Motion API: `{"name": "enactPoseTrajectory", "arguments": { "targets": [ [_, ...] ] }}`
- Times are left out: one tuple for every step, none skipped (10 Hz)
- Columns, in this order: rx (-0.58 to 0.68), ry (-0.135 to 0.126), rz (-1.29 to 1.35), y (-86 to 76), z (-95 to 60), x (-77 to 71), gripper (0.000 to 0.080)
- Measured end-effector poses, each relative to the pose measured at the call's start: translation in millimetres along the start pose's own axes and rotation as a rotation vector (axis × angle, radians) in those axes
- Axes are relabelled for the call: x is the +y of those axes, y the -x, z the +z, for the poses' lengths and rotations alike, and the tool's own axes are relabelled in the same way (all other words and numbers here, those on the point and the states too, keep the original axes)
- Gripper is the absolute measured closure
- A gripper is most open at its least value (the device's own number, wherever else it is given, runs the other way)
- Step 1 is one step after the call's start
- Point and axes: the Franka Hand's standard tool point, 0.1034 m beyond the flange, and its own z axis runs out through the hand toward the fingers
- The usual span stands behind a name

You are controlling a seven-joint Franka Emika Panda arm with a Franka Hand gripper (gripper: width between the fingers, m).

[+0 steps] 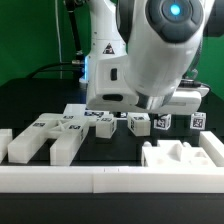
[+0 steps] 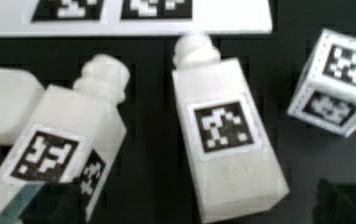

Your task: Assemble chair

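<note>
Hanging low over the black tabletop [image 1: 25,112], the gripper [image 1: 106,104] is mostly hidden behind the arm's bulky white wrist in the exterior view, so how its jaws stand cannot be told there. To the exterior view's left of the gripper lie the larger chair pieces [image 1: 48,136], white and tagged, close together. To the exterior view's right of it, two small blocks [image 1: 160,122] stand in a loose row, each showing a tag. The long white border rail [image 1: 90,180] runs across the near side of the gripper, well apart from it. In the wrist view the gripper's dark fingertips [image 2: 27,203] are spread wide and clamp nothing. Between them lie two long bars [image 2: 219,130], side by side and slightly splayed, each with a rounded peg end and a tag on its upper face. One fingertip overlaps the outer bar's tag, and whether it touches cannot be told. A tagged cube [image 2: 340,85] stands apart, just beyond the other fingertip's side.
</note>
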Motion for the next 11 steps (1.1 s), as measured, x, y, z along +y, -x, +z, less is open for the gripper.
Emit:
{"name": "enactPoseTrajectory", "arguments": {
  "targets": [
    [-0.053, 0.0, -0.025, 0.5, 0.8, -2.8, 0.015],
    [-0.033, 0.0, -0.03, -4.2, -0.9, -6.3, 0.015],
    [-0.024, 0.001, -0.034, -3.8, -1.9, -8.5, 0.015],
    [-0.026, 0.001, -0.033, -3.9, -1.2, -7.8, 0.015],
    [-0.027, 0.001, -0.033, -4.0, -0.8, -7.6, 0.015],
    [-0.027, 0.001, -0.033, -4.0, -0.5, -7.6, 0.015],
    [-0.021, 0.0, -0.032, -5.4, 0.1, -7.5, 0.015],
    [-0.02, 0.002, -0.036, -6.2, 2.4, -10.5, 0.015],
    [-0.025, 0.004, -0.04, -5.9, 5.2, -12.5, 0.015],
    [-0.027, 0.004, -0.041, -6.0, 7.1, -13.3, 0.015],
    [-0.021, 0.006, -0.043, -7.4, 9.3, -14.6, 0.015]
  ]
}}
